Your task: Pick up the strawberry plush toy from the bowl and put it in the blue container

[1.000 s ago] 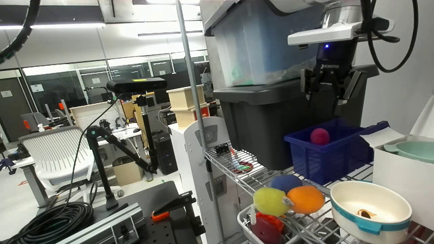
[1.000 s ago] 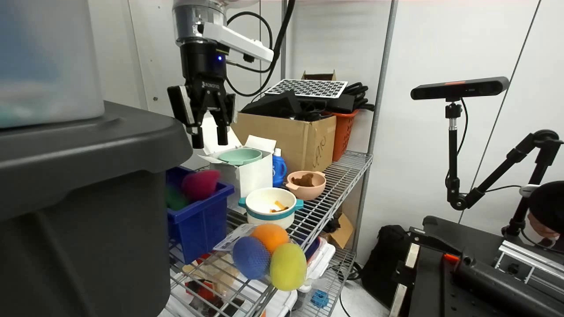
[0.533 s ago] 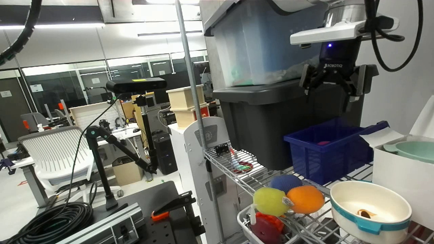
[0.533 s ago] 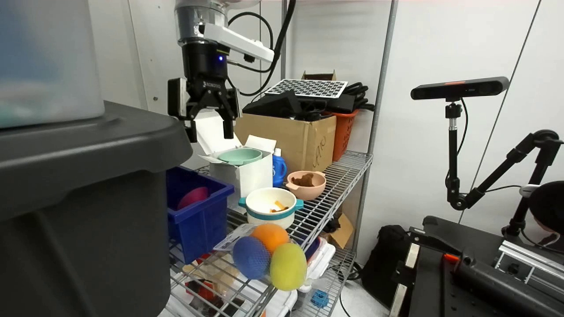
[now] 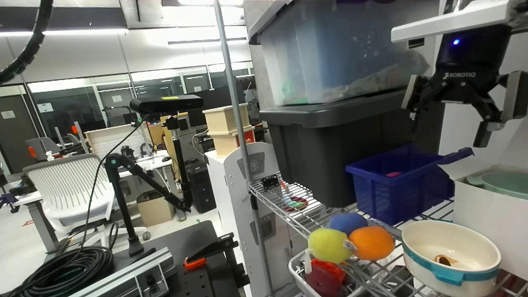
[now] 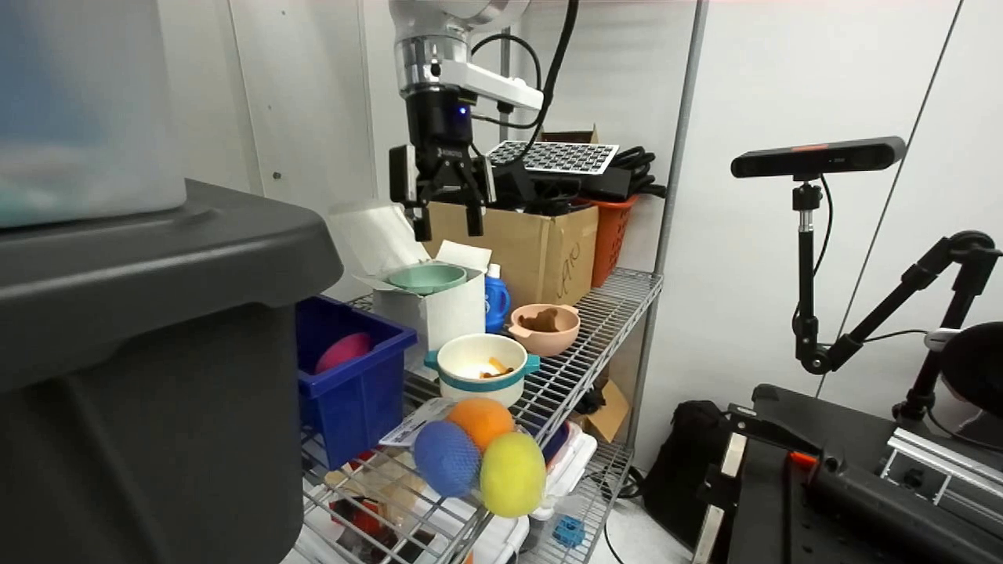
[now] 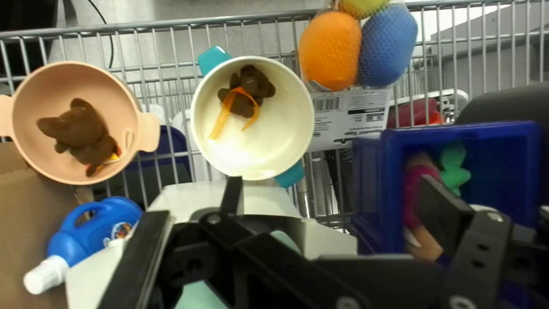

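The strawberry plush toy appears to be the pink item [image 7: 414,189] inside the blue container [image 7: 390,184]; a green leafy piece [image 7: 454,171] lies beside it. Its pink top [image 6: 343,352] also shows in an exterior view, below the container's rim. A cream-white bowl [image 6: 482,385] with a teal band stands on the shelf with a small brown bear [image 7: 248,92] in it. My gripper [image 6: 449,224] is open and empty, above and to the side of the container, over the white box. In the wrist view its fingers [image 7: 339,199] are spread wide with nothing between them.
A large dark grey bin [image 5: 326,161] stands against the container, with a clear tote [image 5: 330,49] on it. A white box [image 6: 454,309] holds a mint bowl. A pink bowl [image 6: 548,343], orange ball [image 6: 479,421], yellow ball [image 6: 513,474] and cardboard box [image 6: 541,251] share the wire shelf.
The pink toy has dropped from near the container's rim to lower inside it. My gripper has opened wider, risen slightly, and moved away from above the container toward the white box.
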Motion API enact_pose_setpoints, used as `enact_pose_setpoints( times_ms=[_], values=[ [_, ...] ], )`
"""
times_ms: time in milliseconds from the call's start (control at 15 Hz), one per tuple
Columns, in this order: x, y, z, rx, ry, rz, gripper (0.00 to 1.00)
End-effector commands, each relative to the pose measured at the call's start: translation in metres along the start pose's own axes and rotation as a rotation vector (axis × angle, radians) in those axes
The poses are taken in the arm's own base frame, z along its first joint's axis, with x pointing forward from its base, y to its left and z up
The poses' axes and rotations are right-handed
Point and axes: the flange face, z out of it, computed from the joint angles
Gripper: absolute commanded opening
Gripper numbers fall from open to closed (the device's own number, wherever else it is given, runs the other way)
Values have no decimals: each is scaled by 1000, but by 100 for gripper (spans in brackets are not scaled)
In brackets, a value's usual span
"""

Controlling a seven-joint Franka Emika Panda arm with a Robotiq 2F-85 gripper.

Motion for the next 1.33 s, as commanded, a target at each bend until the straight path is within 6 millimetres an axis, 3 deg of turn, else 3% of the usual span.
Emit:
enact_pose_setpoints(
  times_ms=[0,267,667,1267],
  values=[
    [-9,41,-6,-4,-19,45,100],
    [-10,83,-1,-20,-14,107,100],
    [-8,132,17,-59,-15,161,100],
    [0,186,55,-131,-31,227,100]
  ],
)
